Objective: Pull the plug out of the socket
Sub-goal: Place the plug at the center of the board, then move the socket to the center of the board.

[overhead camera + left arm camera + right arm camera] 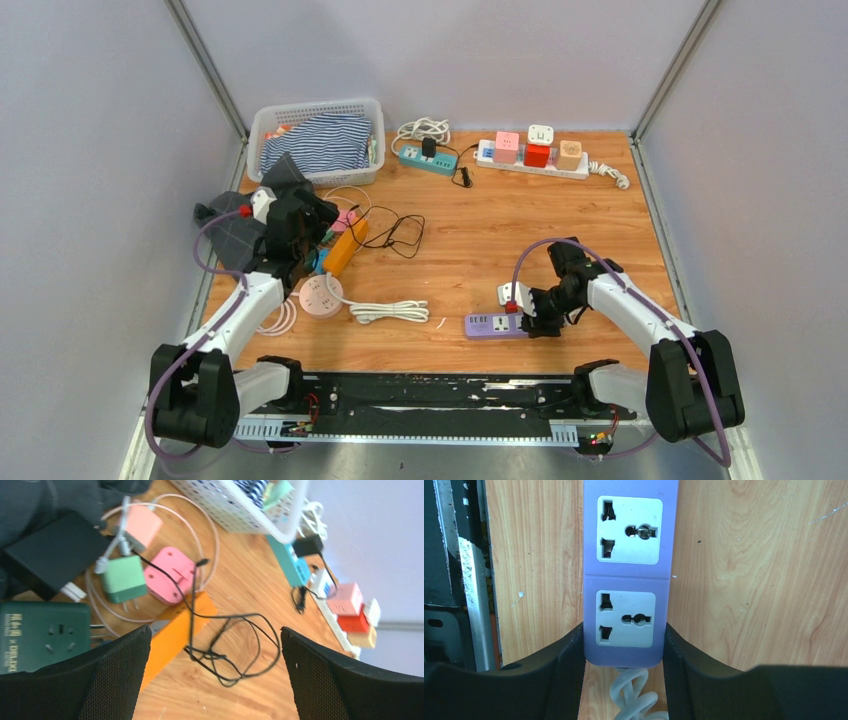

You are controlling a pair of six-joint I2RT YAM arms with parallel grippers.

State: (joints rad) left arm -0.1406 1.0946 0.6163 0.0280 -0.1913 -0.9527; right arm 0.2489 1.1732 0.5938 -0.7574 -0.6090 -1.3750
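While pinched at its cord end by the right pincer [624,630], lies along the tabletop's [600,230] near edge, right of middle, both outlets bare (no plug seated): purple socket strip [626,577]. Over by the left edge, hangs spread wide above a loose green plug [122,577], prongs free, nearest that arm: left pincer [214,632].

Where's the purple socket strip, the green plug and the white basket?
purple socket strip [626,578], right wrist view, band between its two outlets.
green plug [124,577], left wrist view, its flat face.
white basket [352,176], top view, its front wall.
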